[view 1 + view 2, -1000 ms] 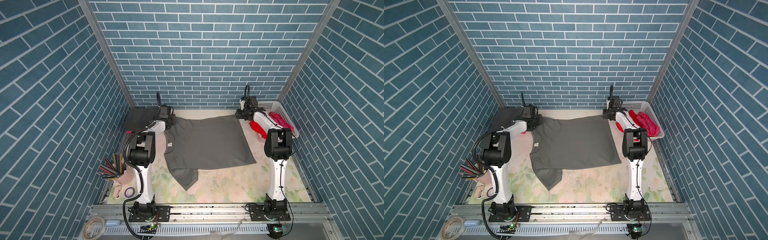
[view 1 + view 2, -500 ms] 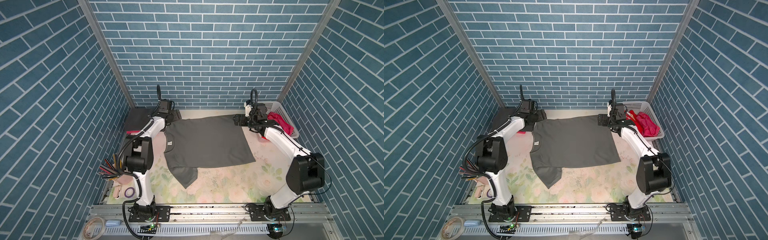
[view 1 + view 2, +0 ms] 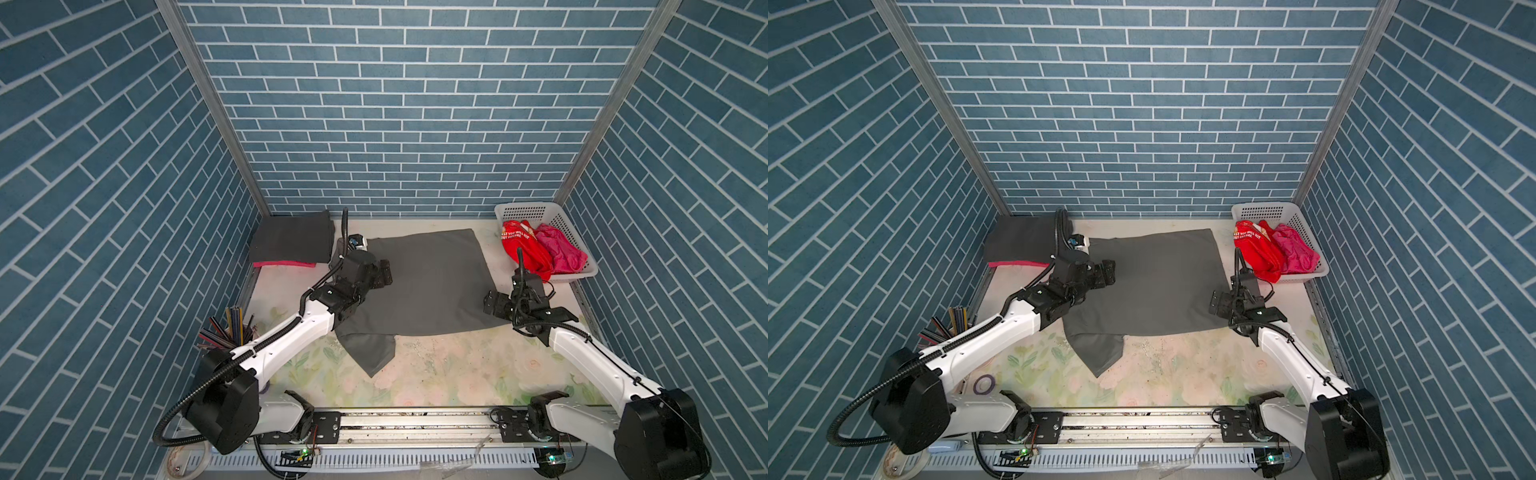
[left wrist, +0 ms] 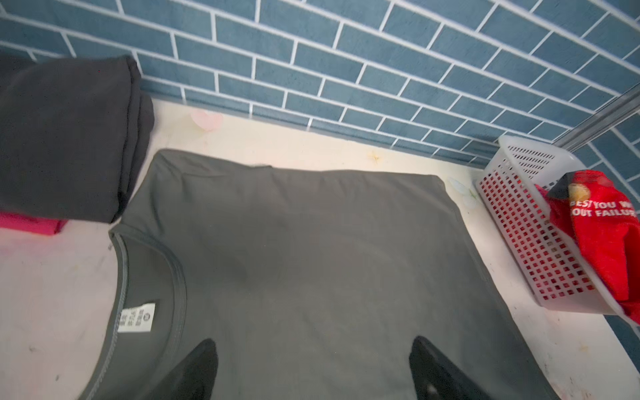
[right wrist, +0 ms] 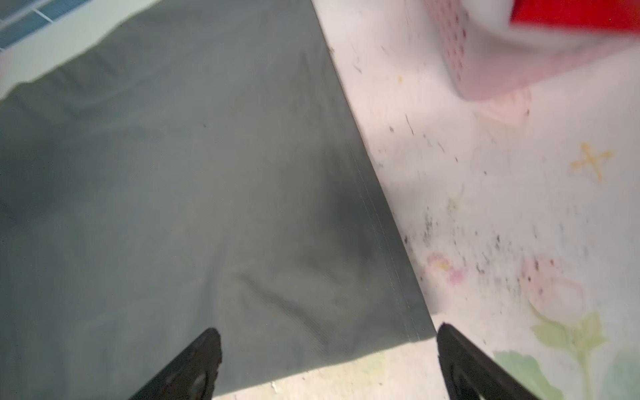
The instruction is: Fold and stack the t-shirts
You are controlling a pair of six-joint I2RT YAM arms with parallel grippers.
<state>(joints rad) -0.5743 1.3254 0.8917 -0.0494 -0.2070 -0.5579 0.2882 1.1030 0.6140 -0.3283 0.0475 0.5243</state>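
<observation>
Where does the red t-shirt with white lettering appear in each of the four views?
Top view: the red t-shirt is at the far right, hanging over the rim of the white basket.
Top view: same place, far right.
Left wrist: at the right edge, draped over the basket wall.
Right wrist: a blurred red patch in the upper right corner, probably this shirt.
Shared landmark: the white basket beside the mid-grey t-shirt.

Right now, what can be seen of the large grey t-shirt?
The grey t-shirt is plain soft cloth, spread flat on the floral table, far edge apparently folded in. Its collar, with a white label, lies at the left; one sleeve sticks out frontward. The left gripper and right gripper hang above it, jaws open, empty.
</observation>
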